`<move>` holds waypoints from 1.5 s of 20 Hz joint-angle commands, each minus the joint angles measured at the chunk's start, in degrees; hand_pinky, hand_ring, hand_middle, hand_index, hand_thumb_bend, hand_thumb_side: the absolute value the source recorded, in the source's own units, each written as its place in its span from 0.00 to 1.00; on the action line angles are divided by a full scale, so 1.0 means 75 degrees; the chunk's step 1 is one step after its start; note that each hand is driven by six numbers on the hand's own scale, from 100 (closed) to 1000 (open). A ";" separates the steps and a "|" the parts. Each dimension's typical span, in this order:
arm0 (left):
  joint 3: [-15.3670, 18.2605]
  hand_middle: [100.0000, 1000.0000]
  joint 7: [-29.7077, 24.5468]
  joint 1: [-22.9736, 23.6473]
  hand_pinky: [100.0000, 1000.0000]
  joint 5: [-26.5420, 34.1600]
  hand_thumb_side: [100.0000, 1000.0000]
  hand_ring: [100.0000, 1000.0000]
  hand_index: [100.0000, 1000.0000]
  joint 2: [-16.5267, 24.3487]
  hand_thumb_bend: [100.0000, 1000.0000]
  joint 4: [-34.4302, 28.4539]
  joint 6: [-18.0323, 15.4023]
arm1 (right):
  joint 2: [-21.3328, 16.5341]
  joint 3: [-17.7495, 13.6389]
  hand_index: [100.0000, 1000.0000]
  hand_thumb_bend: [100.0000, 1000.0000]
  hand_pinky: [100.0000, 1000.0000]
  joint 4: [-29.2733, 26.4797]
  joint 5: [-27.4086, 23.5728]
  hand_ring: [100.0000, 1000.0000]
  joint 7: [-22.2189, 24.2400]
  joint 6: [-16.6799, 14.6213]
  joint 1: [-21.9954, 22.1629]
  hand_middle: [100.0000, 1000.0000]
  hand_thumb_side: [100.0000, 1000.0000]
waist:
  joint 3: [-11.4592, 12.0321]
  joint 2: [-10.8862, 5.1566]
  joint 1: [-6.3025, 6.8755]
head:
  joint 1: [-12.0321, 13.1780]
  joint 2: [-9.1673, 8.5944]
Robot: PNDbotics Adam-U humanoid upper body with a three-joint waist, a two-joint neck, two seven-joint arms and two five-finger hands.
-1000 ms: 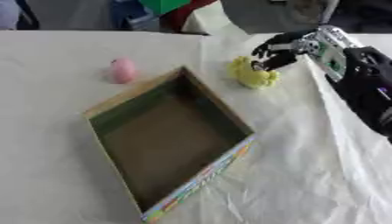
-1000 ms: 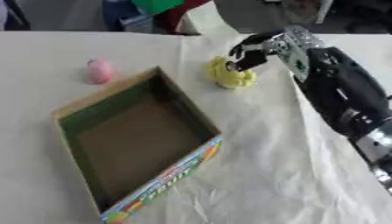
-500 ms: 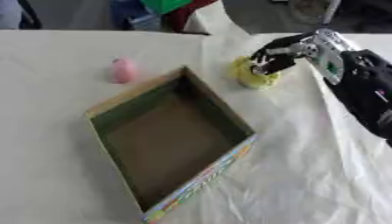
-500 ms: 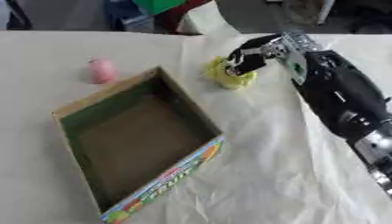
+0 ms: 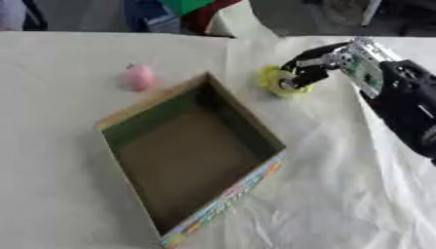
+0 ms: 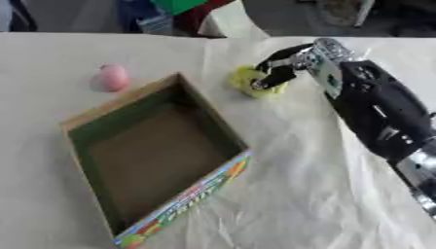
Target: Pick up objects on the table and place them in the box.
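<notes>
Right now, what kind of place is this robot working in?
Probably a lab or demo tabletop, not a home: a table draped in wrinkled pale cloth, an empty cardboard box, and small practice items, a pink object and a yellow object under the right hand.

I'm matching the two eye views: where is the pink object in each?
Left eye view: pink object upper left, just beyond the box's far-left rim.
Right eye view: it sits further left, same side of the box.
Shared landmark: the box, open, between it and the yellow object.
</notes>
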 commanded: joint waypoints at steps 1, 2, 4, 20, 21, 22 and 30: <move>0.0001 0.60 -0.0031 -0.0059 0.44 0.0003 0.96 0.58 0.70 0.0134 0.00 -0.0129 -0.0006 | 0.0002 -0.0010 1.00 0.00 0.78 0.0247 0.0304 0.90 0.0030 -0.0090 -0.0137 0.89 1.00 | 0.0014 -0.0120 0.0017 | -0.0031 -0.0090; 0.0001 0.60 -0.0031 -0.0058 0.44 0.0004 0.96 0.58 0.70 0.0130 0.00 -0.0129 -0.0004 | 0.0047 -0.0016 1.00 0.00 0.78 0.0328 0.0364 0.90 0.0039 -0.0150 -0.0142 0.89 1.00 | 0.0014 -0.0115 0.0019 | -0.0031 -0.0089; 0.0000 0.60 -0.0032 -0.0060 0.44 0.0005 0.96 0.58 0.70 0.0126 0.00 -0.0129 0.0000 | 0.0115 -0.0032 1.00 0.00 0.78 0.0451 0.0465 0.90 0.0051 -0.0262 -0.0153 0.90 1.00 | 0.0014 -0.0109 0.0020 | -0.0030 -0.0085; -0.0011 0.61 -0.0043 -0.0051 0.44 0.0009 0.96 0.58 0.69 0.0119 0.00 -0.0129 0.0018 | 0.0189 0.0140 0.67 0.00 0.65 -0.0095 -0.0072 0.73 -0.0607 -0.0157 -0.0105 0.47 0.27 | 0.0018 -0.0104 0.0030 | -0.0047 -0.0081; -0.0011 0.61 -0.0045 -0.0050 0.44 0.0009 0.96 0.58 0.69 0.0120 0.00 -0.0129 0.0017 | 0.0181 0.0161 0.66 0.00 0.64 -0.0148 -0.0172 0.73 -0.0581 -0.0091 -0.0098 0.45 0.22 | 0.0018 -0.0104 0.0031 | -0.0049 -0.0083; -0.0011 0.61 -0.0046 -0.0048 0.44 0.0009 0.96 0.58 0.69 0.0122 0.00 -0.0129 0.0015 | 0.0171 0.0176 0.63 0.00 0.63 -0.0213 -0.0276 0.71 -0.0554 -0.0024 -0.0093 0.42 0.15 | 0.0017 -0.0105 0.0033 | -0.0051 -0.0084; -0.0017 0.61 -0.0066 -0.0043 0.44 0.0011 0.96 0.58 0.69 0.0122 0.00 -0.0129 0.0024 | 0.0055 0.0216 0.53 0.00 0.57 -0.0834 -0.1047 0.61 -0.0638 0.0539 -0.0065 0.31 0.13 | 0.0009 -0.0103 0.0037 | -0.0057 -0.0076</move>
